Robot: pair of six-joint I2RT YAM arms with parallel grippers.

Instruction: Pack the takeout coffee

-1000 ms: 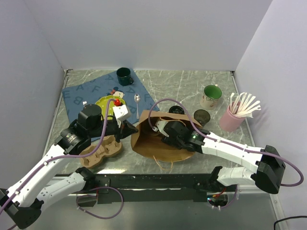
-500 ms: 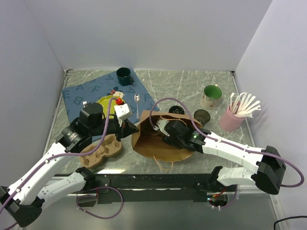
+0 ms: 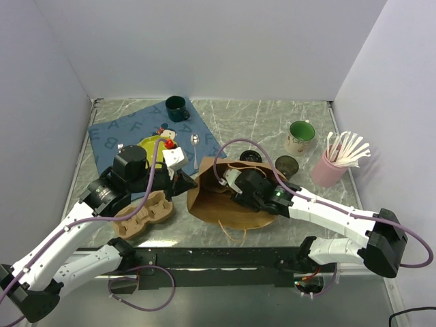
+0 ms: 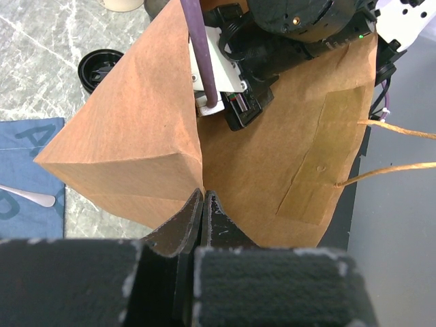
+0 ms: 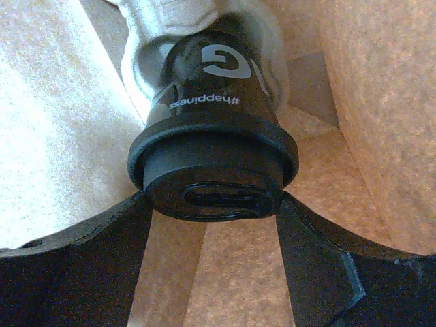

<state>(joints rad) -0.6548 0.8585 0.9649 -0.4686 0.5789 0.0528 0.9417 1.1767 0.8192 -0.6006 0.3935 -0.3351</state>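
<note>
The brown paper bag (image 3: 235, 208) stands upright with its mouth open. My left gripper (image 3: 188, 182) is shut on the bag's edge; in the left wrist view its jaws (image 4: 203, 196) are pressed together on the paper fold (image 4: 157, 150). My right gripper (image 5: 212, 204) is deep inside the bag. Its fingers (image 5: 102, 259) press both sides of the round black lid of the takeout coffee (image 5: 212, 163), a short dark cup with white lettering. The cup is hidden in the top view; only my right wrist (image 3: 251, 184) shows at the bag's mouth.
A brown cardboard cup carrier (image 3: 143, 214) lies left of the bag. A loose black round lid (image 3: 251, 157) and an open dark cup (image 3: 286, 165) stand behind it. Further back are a white mug (image 3: 300, 137), pink utensil holder (image 3: 328, 169), blue mat (image 3: 136, 133), green mug (image 3: 176, 107).
My right wrist has hardly moved at the bag's mouth. The left gripper still holds the bag's edge in about the same place.
</note>
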